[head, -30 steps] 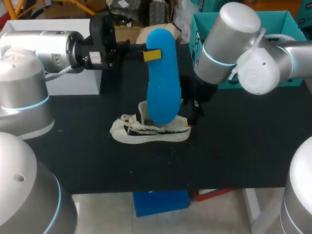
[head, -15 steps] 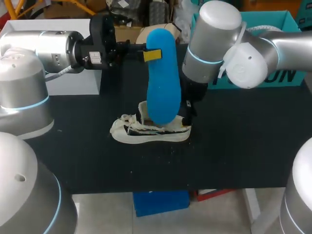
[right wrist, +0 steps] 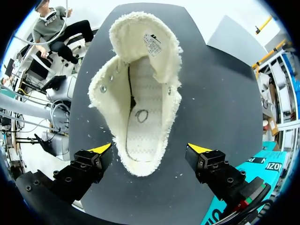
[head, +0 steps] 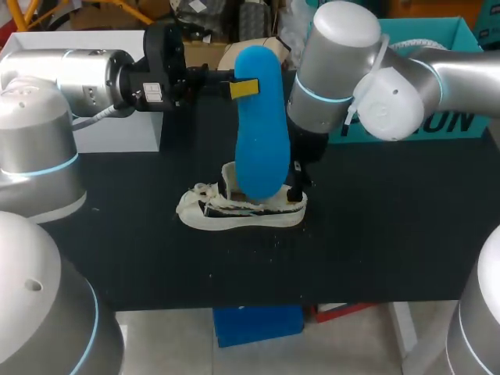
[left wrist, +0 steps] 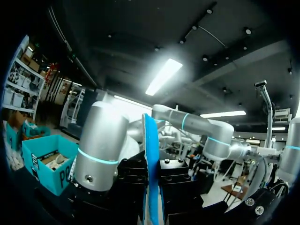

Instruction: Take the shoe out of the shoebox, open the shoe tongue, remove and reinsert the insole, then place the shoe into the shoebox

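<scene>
A blue insole (head: 260, 133) hangs upright over the shoe, with my left gripper (head: 244, 87) shut on its upper end. In the left wrist view the insole (left wrist: 151, 154) shows edge-on between the fingers. The cream shoe (head: 238, 209) stands on its sole on the black table (head: 391, 234). My right gripper (head: 299, 186) hovers over the shoe's heel end, open. In the right wrist view the shoe (right wrist: 140, 108) has its tongue (right wrist: 145, 42) folded out, its inside is bare, and its heel sits between the right gripper's (right wrist: 150, 150) spread fingers without touching them.
The teal shoebox (head: 469, 117) stands at the table's back right, behind my right arm, and its corner (right wrist: 262, 157) also shows in the right wrist view. A white box (head: 117, 133) sits at the back left under my left arm.
My right arm has swung left over the shoe's heel. The left arm and the insole have not moved.
</scene>
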You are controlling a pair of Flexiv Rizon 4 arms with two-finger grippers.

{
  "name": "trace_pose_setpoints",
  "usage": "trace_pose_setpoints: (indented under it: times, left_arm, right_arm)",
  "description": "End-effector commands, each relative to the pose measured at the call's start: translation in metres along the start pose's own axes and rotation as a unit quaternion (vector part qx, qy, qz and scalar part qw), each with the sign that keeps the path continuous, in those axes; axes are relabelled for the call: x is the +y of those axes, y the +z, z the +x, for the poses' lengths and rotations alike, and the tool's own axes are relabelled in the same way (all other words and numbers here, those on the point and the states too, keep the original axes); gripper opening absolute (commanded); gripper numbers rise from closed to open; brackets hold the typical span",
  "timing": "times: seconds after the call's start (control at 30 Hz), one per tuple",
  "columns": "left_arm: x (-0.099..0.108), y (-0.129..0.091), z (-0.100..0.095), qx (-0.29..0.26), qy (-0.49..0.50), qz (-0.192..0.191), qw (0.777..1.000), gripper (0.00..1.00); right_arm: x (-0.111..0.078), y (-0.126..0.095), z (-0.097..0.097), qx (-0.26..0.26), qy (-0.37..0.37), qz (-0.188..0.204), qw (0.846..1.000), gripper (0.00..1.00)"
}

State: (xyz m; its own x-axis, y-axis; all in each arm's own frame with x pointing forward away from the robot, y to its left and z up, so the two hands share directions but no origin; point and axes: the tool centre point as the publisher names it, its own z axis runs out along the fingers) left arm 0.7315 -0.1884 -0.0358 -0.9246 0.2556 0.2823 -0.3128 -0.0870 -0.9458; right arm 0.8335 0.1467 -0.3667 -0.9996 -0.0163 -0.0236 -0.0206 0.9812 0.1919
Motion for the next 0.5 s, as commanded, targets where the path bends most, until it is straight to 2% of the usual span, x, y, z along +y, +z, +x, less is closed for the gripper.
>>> trace_pose_setpoints:
  times: [0.03, 0.27, 0.4, 0.5]
  left_arm:
    - [0.001, 0.001, 0.0, 0.0, 0.0, 0.0, 1.0, 0.0]
    - [0.001, 0.001, 0.0, 0.0, 0.0, 0.0, 1.0, 0.0]
    - [0.001, 0.001, 0.0, 0.0, 0.0, 0.0, 1.0, 0.0]
    - [0.001, 0.001, 0.0, 0.0, 0.0, 0.0, 1.0, 0.0]
  right_arm:
    - [0.0, -0.004, 0.003, -0.023, 0.005, -0.049, 0.999, 1.0]
    - [0.008, -0.005, 0.0, -0.055, -0.02, -0.139, 0.989, 1.0]
    - [0.014, -0.001, 0.001, -0.058, -0.016, -0.221, 0.973, 1.0]
    - [0.017, 0.002, 0.002, -0.051, -0.021, -0.258, 0.965, 1.0]
